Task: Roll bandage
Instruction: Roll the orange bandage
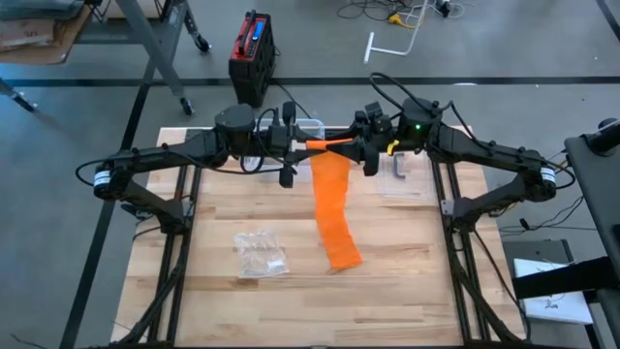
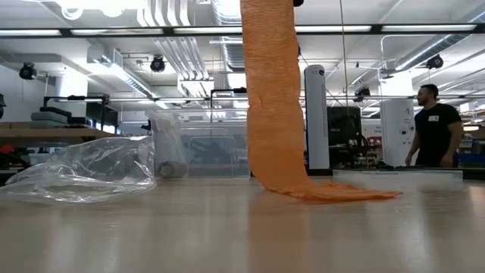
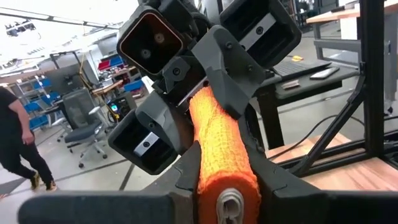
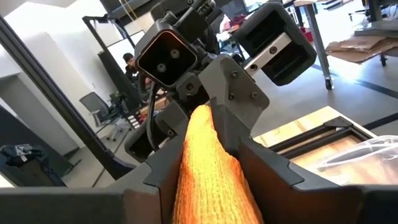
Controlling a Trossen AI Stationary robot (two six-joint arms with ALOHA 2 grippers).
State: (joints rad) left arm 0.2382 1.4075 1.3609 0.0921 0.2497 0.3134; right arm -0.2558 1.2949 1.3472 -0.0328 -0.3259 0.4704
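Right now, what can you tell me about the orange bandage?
The orange bandage is a long strip of crinkly woven cloth. Its top end is wound into a small roll, held up in the air between the left gripper and the right gripper, which face each other. The rest hangs straight down, and its loose tail lies flat on the wooden table, beside a clear plastic bag.

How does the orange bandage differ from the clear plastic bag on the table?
The orange woven bandage hangs from both end effectors, its tail trailing on the wooden table; the crumpled clear plastic bag lies wholly on it. The bandage is opaque and long; the bag see-through and squat. Both touch the tabletop.
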